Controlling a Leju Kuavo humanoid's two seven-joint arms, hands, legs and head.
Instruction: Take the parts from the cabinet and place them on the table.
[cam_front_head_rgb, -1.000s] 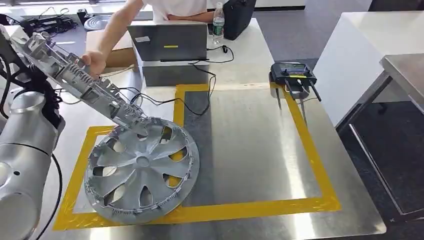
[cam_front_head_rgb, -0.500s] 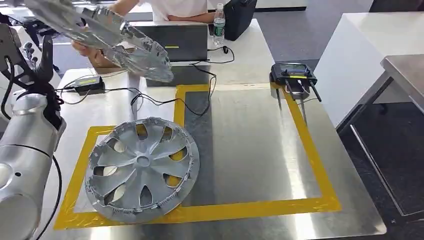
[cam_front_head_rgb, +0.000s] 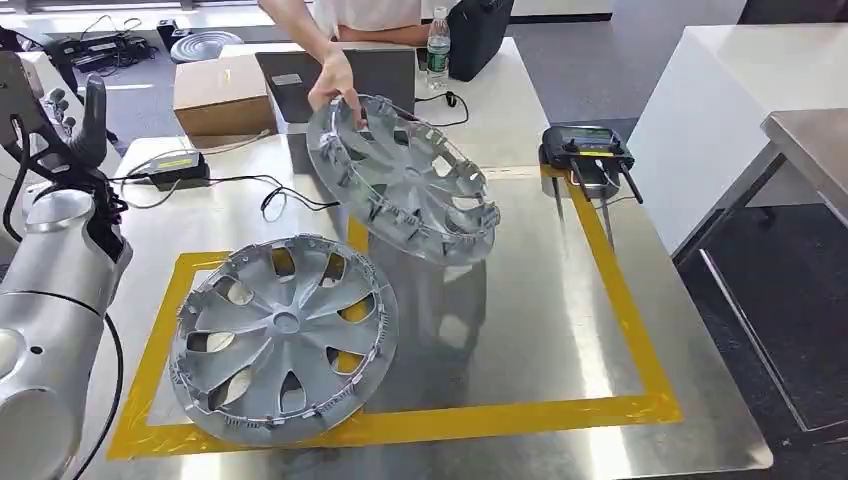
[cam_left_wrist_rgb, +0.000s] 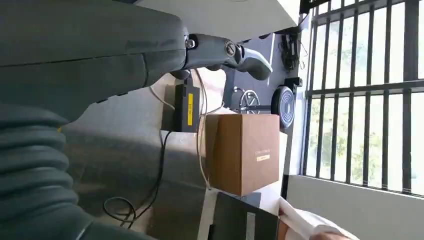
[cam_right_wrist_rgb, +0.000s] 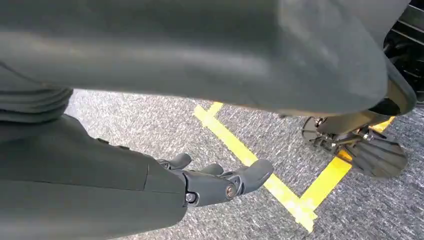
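One silver hubcap (cam_front_head_rgb: 283, 338) lies flat on the steel table (cam_front_head_rgb: 520, 300), inside the left part of the yellow tape frame (cam_front_head_rgb: 620, 290). A second hubcap (cam_front_head_rgb: 405, 180) hangs tilted over the table's middle, its lower rim close to the surface, held at its top rim by a person's hand (cam_front_head_rgb: 333, 85). My left hand (cam_front_head_rgb: 78, 115) is raised at the far left, well apart from both hubcaps, fingers apart and holding nothing; the left wrist view shows its thumb (cam_left_wrist_rgb: 250, 59) free. My right hand (cam_right_wrist_rgb: 215, 182) hangs over the grey floor with loosely spread fingers, holding nothing.
A cardboard box (cam_front_head_rgb: 220, 95), a grey case (cam_front_head_rgb: 300, 70), a water bottle (cam_front_head_rgb: 437, 45) and a black bag (cam_front_head_rgb: 478, 30) stand at the back. A power adapter (cam_front_head_rgb: 175, 165) with cables lies back left, a black controller (cam_front_head_rgb: 587, 150) back right. Another table (cam_front_head_rgb: 810, 140) stands to the right.
The person lifted the second hubcap away from beside my left hand and off the lying one, then carried it right and down over the table's middle. My left arm stayed put.
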